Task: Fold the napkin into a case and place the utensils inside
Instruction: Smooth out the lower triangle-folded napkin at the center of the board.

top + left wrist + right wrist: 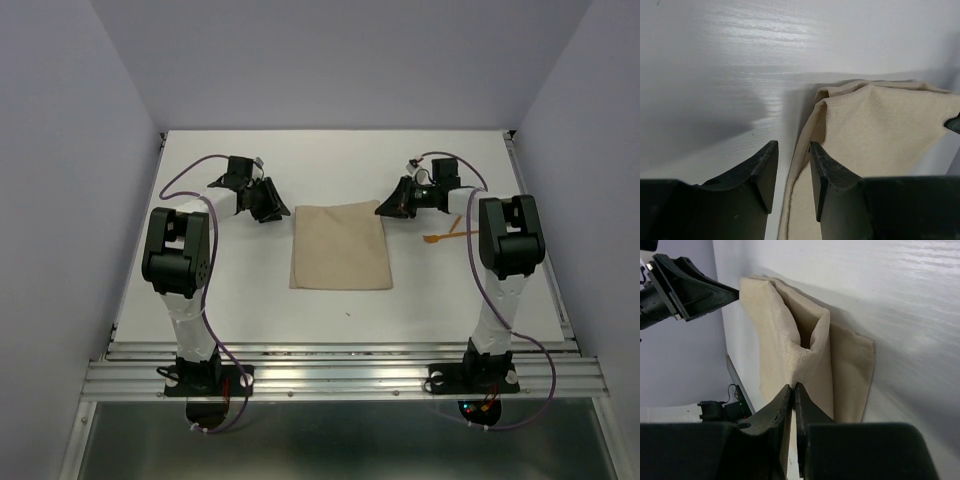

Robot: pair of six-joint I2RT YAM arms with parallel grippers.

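Only the right wrist view shows the right claw (793, 386) pinching the napkin (780, 340); left claw (792, 145) gapes open.

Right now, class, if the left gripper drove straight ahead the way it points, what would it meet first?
Most likely the napkin: its raised, folded edge lies just ahead of the open left gripper, slightly to one side. Depth is unclear, so it might only graze the cloth.
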